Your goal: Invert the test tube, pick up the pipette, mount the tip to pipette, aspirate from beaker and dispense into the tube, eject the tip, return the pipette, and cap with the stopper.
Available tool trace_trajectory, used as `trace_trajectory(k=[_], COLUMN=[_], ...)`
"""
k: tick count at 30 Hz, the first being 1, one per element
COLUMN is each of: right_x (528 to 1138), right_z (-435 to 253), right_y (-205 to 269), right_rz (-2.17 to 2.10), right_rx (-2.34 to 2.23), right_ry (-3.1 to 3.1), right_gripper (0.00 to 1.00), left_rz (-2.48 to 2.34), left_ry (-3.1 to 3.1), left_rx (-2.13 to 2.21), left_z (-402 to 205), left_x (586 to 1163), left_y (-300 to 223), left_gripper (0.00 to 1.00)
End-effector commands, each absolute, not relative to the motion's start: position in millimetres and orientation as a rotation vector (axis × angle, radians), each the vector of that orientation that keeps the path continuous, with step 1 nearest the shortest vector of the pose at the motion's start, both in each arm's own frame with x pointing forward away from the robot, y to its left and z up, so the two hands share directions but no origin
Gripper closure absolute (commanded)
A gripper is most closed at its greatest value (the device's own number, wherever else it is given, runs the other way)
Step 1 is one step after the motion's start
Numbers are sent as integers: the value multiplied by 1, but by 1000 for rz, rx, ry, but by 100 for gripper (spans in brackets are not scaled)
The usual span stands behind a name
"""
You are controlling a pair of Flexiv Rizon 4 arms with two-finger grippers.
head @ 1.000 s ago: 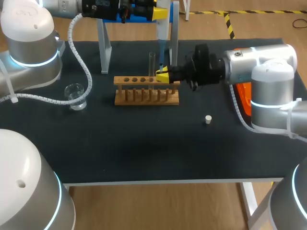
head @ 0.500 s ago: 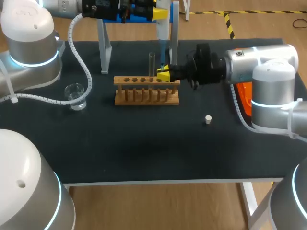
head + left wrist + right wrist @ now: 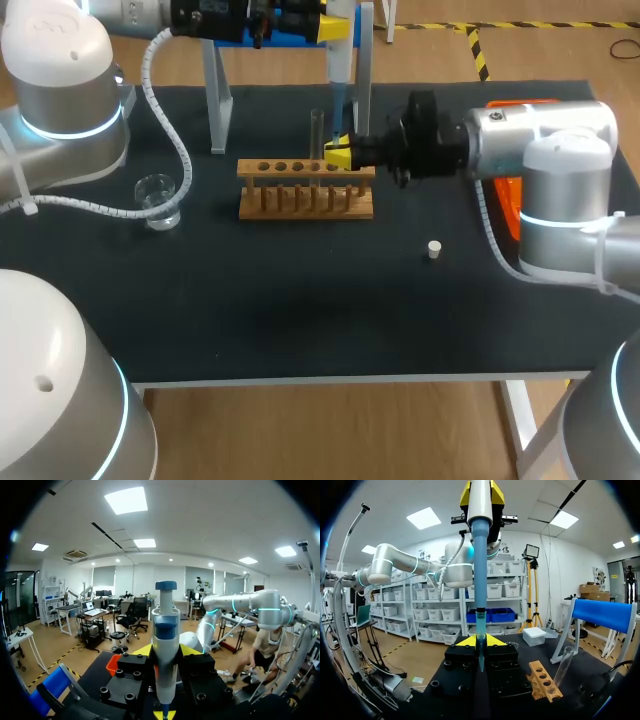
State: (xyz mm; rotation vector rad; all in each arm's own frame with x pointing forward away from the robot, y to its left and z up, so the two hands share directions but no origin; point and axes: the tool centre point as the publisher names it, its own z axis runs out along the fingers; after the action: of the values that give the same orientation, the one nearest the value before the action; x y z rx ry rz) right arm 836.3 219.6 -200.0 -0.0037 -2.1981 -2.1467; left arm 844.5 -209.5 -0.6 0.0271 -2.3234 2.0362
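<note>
My left gripper [image 3: 334, 27] [image 3: 165, 652] is shut on the white and blue pipette [image 3: 338, 70] [image 3: 165, 645], which hangs upright above the back of the table. Its blue shaft [image 3: 480, 565] points down at my right gripper [image 3: 340, 154] [image 3: 480, 641]. That gripper is shut on a thin clear pipette tip [image 3: 480, 645], held upright against the shaft's end. The glass test tube [image 3: 317, 135] [image 3: 565, 662] stands mouth up in the wooden rack [image 3: 305, 187] [image 3: 542, 680], just left of the right gripper. The glass beaker [image 3: 158, 200] sits at the left. The white stopper [image 3: 433, 249] lies right of the rack.
An orange box [image 3: 510, 195] sits at the table's right, partly hidden by my right arm. Two white stand legs [image 3: 218, 95] rise behind the rack. The table's front half is bare black cloth [image 3: 300, 310].
My right gripper has stayed in place with the tip, and its arm has shifted, uncovering more of the orange box. The left arm and pipette have not moved.
</note>
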Motion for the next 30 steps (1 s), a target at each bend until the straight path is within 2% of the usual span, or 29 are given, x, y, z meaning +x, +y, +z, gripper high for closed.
trace_trajectory(k=[1,30], right_x=[835,837], right_z=[-199,-164], right_y=[220,216], right_rz=[-2148,-2237], right_rx=[-10,-20], right_ry=[-2202,-2159], right_gripper=[100,100], left_rz=[2040,2040], left_ry=[-2322,-2322], left_rx=[27,27], left_z=[-1,-1], left_x=[844,844], left_y=[-210,-210], left_gripper=[100,100])
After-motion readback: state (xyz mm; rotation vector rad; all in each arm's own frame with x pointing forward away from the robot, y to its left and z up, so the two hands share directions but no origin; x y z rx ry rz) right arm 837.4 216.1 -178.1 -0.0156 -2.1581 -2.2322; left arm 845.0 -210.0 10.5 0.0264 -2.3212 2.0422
